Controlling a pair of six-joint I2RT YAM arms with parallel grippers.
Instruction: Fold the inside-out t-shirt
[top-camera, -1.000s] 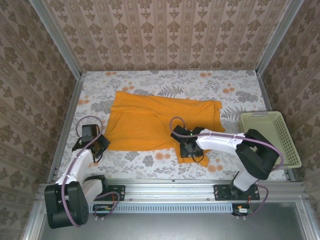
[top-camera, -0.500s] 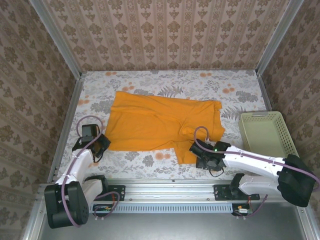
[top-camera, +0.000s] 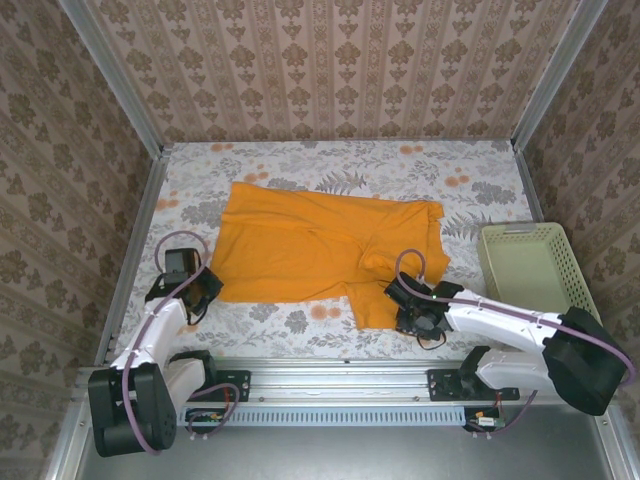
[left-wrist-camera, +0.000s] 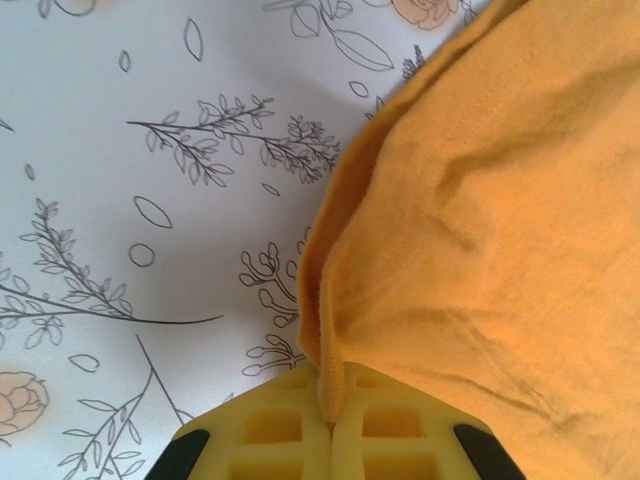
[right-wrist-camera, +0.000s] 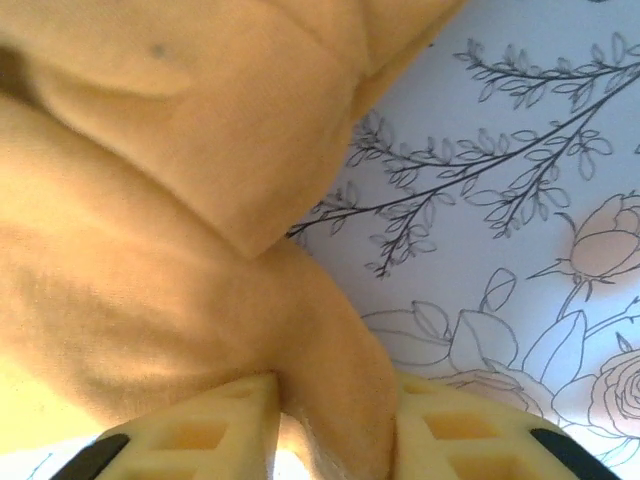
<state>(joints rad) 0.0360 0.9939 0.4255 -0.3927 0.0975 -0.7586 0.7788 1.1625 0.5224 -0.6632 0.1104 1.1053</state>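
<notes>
The mustard-orange t-shirt (top-camera: 320, 245) lies spread on the flowered table, plain face up, with a flap hanging toward the near edge. My left gripper (top-camera: 205, 283) sits at the shirt's near left corner. In the left wrist view that gripper (left-wrist-camera: 330, 388) is shut on the shirt's hem, and the cloth (left-wrist-camera: 500, 200) spreads off to the right. My right gripper (top-camera: 407, 306) is at the right edge of the near flap. In the right wrist view a thick fold of the shirt (right-wrist-camera: 200, 250) fills the space between the right gripper's (right-wrist-camera: 338, 405) fingers, which are closing on it.
A pale cream mesh basket (top-camera: 522, 229) stands at the right side of the table, close to the right arm's elbow. Patterned walls enclose the table on three sides. Bare flowered tablecloth (top-camera: 300, 320) runs along the near edge in front of the shirt.
The right gripper moved from the middle of the near flap to its right edge and is closing on a fold of cloth. The left gripper stayed put.
</notes>
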